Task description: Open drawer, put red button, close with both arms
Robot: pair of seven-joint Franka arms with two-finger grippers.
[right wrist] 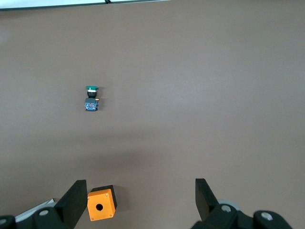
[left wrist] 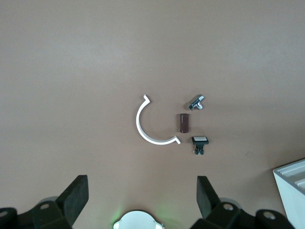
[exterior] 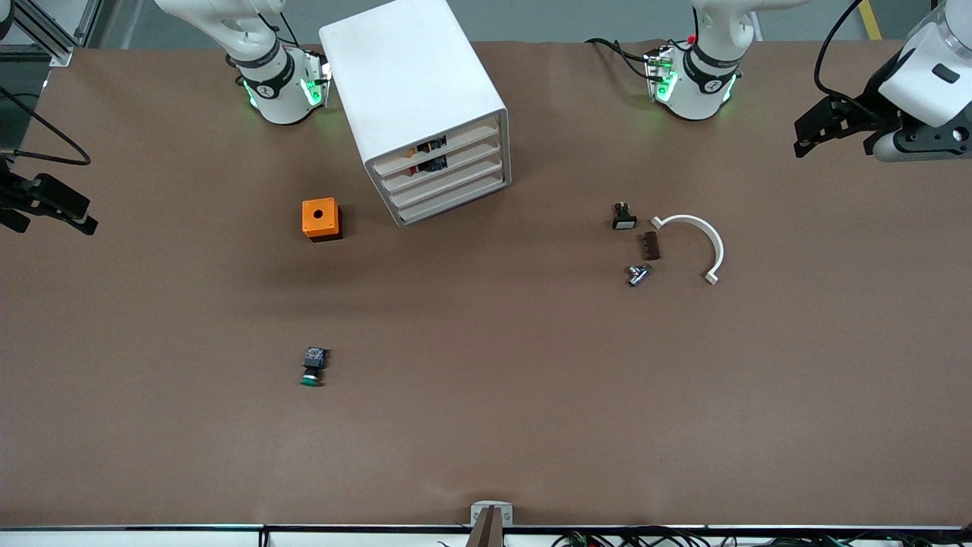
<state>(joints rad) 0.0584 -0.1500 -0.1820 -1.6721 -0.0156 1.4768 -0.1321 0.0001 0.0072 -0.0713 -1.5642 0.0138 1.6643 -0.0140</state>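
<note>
The white cabinet (exterior: 414, 83) stands near the arms' bases, its four stacked fronts turned toward the front camera. The drawer (exterior: 463, 158), second front from the top, sits flush with the others. Small dark and orange-red parts show in the gaps above the top two fronts; I cannot tell what they are. The red button is not in view on the table. My left gripper (exterior: 816, 133) (left wrist: 141, 183) hangs open and empty high over the left arm's end of the table. My right gripper (exterior: 53, 220) (right wrist: 140, 183) hangs open and empty over the right arm's end.
An orange box with a round hole (exterior: 320, 219) (right wrist: 100, 204) sits beside the cabinet. A green-capped switch (exterior: 312, 367) (right wrist: 91, 98) lies nearer the front camera. Toward the left arm's end lie a white curved piece (exterior: 714, 236) (left wrist: 150, 126), a brown block (exterior: 650, 245), a metal fitting (exterior: 637, 274) and a white-capped switch (exterior: 623, 216).
</note>
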